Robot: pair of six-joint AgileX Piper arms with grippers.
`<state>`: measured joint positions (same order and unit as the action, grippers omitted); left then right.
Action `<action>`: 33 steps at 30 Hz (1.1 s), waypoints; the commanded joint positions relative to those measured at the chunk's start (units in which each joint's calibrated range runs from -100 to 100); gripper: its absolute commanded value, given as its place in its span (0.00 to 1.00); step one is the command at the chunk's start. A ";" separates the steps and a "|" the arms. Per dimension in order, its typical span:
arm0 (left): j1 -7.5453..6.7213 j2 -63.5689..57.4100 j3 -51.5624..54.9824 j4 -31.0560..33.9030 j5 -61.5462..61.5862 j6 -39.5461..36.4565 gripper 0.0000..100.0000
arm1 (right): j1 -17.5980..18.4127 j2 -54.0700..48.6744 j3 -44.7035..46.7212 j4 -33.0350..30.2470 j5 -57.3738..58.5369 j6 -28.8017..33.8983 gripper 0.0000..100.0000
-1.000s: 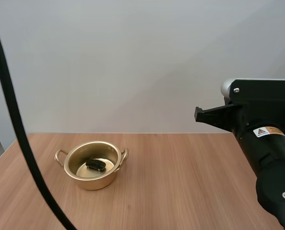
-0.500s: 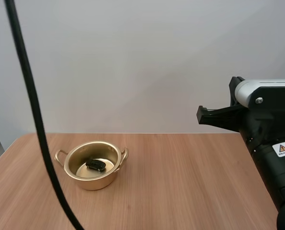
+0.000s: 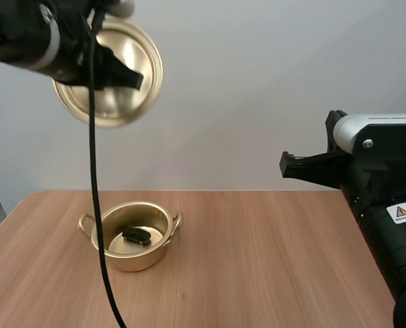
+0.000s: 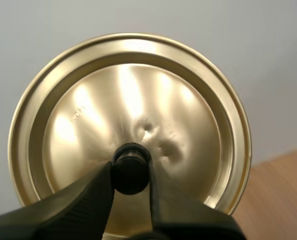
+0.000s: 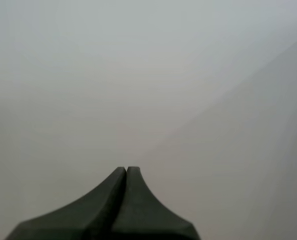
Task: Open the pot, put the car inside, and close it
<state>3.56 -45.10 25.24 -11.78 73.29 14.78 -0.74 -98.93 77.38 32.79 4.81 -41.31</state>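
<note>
1. Lid (image 3: 114,102) is now brought into the high view, in the air above the pot (image 3: 130,236) and a little to its left. In both earlier high views it is absent.
2. The left gripper (image 4: 131,170) is pinched on the black knob (image 4: 131,177) of the lid, one finger on each side. The lid is held steeply tilted, not level.
3. The pot is not moved. It stands open on the table (image 3: 258,260), and the car (image 3: 137,235) lies inside on the bottom, as before.
4. The right gripper (image 5: 126,172) is pressed together on nothing. Its arm is kept raised at the right side, well apart from the pot.
5. Opening and loading are judged to be done, so only closing is left. The lid probably needs to be levelled and centred over the rim before it is lowered.
</note>
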 commanded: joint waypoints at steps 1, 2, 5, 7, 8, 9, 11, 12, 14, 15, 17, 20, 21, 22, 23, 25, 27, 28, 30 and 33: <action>0.02 3.71 5.13 -0.10 6.15 0.22 0.00 | -0.01 0.02 -0.02 0.01 -0.09 0.00 0.00; 0.02 5.23 5.13 -0.10 7.49 0.22 0.00 | -0.01 0.02 -0.02 0.01 -0.09 0.00 0.00; 0.02 8.19 5.13 -0.10 9.81 0.22 0.00 | -0.01 -0.09 -0.02 0.01 -0.09 0.00 0.00; 0.02 9.64 5.13 -0.10 10.19 0.22 0.00 | -0.01 -0.89 -0.02 0.01 -0.09 0.00 0.00; 0.02 9.97 5.13 -0.10 10.19 0.22 0.00 | -0.01 -1.07 -0.02 0.01 -0.09 0.00 0.00; 0.02 10.61 5.13 -0.10 10.19 0.22 0.00 | -0.01 -1.07 -0.02 0.01 -0.09 0.00 0.00; 0.02 11.71 5.13 -0.10 10.19 0.22 0.00 | -0.01 -1.07 -0.02 0.01 -0.09 0.00 0.00; 0.02 12.28 5.13 -0.10 10.39 0.22 0.00 | -0.01 -1.07 -0.02 0.01 -0.26 0.00 0.00; 0.02 13.96 5.13 -0.10 12.34 0.22 0.00 | -0.01 -1.07 -0.02 0.01 -0.45 0.00 0.00; 0.02 14.91 5.13 -0.10 13.57 0.29 0.00 | -0.01 -1.07 -0.02 0.01 -0.45 0.00 0.00; 0.02 16.92 5.13 -0.10 15.88 0.29 0.00 | -0.01 -1.07 -0.02 0.01 -0.45 0.00 0.00; 0.02 19.03 5.13 -0.10 17.30 0.29 0.00 | -0.01 -1.07 -0.02 0.01 -0.45 0.00 0.00; 0.02 19.48 5.13 -0.10 17.69 0.29 0.00 | -0.01 -1.07 -0.02 0.01 -0.45 0.00 0.00; 0.02 20.07 5.13 -0.10 18.09 0.29 0.00 | -0.01 -1.07 -0.02 0.01 -0.45 0.00 0.00; 0.02 20.70 5.13 0.03 18.46 0.29 0.00 | -0.01 -1.07 -0.02 0.01 -0.45 0.00 0.00; 0.02 22.21 5.13 0.26 19.25 0.29 0.00 | -0.01 -1.07 -0.02 0.01 -0.45 0.00 0.00; 0.02 23.65 5.13 0.26 20.12 0.29 0.00 | -0.01 -1.07 -0.02 0.01 -0.45 0.00 0.00; 0.02 24.42 5.13 0.26 20.34 0.29 0.00 | -0.01 -1.07 -0.02 0.01 -0.45 0.00 0.00; 0.02 25.71 5.13 0.26 21.00 0.29 0.00 | -0.01 -1.07 -0.02 0.01 -0.45 0.00 0.00; 0.02 27.88 5.13 0.26 21.76 0.29 0.00 | -0.01 -1.07 -0.02 0.01 -0.45 0.00 0.00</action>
<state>3.56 -17.95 30.28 -11.61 94.74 15.01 -0.74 -100.00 77.38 32.79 4.41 -41.31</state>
